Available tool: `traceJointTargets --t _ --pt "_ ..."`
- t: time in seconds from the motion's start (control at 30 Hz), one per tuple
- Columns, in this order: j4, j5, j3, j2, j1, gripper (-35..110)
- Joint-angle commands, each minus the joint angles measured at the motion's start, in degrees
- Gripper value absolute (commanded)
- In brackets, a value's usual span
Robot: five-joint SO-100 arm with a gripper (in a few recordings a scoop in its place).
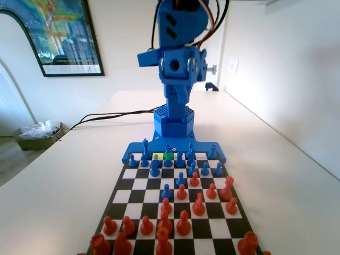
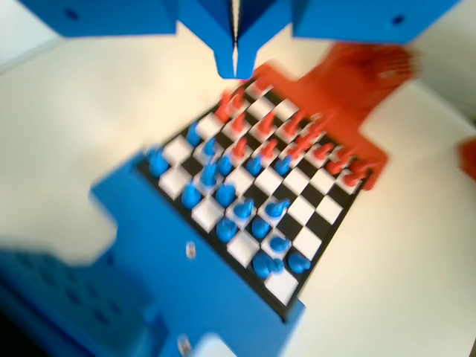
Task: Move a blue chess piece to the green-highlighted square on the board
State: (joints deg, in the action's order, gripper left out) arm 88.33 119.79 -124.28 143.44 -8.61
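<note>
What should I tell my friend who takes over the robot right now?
Hand: shut and holding nothing, raised high above the board; the wrist view is blurred.
Green square: in the board's far row by the blue arm's base, next to a yellowish square. A blue piece stands on it, with other blue pieces crowded close around it.
Done: a blue piece is on the green square; no piece is held now.
Left: no piece to move; only draw the arm back.
</note>
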Motion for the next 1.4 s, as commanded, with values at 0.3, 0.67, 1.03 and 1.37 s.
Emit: traceJointTargets --t 0.3,0.67,1.03,1.37 --pt "3.16 -20.39 11.6 11.16 2.99 1" --pt "4.48 -21.97 4.04 25.22 7.73 1" --pt "2.2 -21.27 -0.35 29.27 8.17 1" --pt "1.93 -21.01 -0.79 31.29 8.88 1"
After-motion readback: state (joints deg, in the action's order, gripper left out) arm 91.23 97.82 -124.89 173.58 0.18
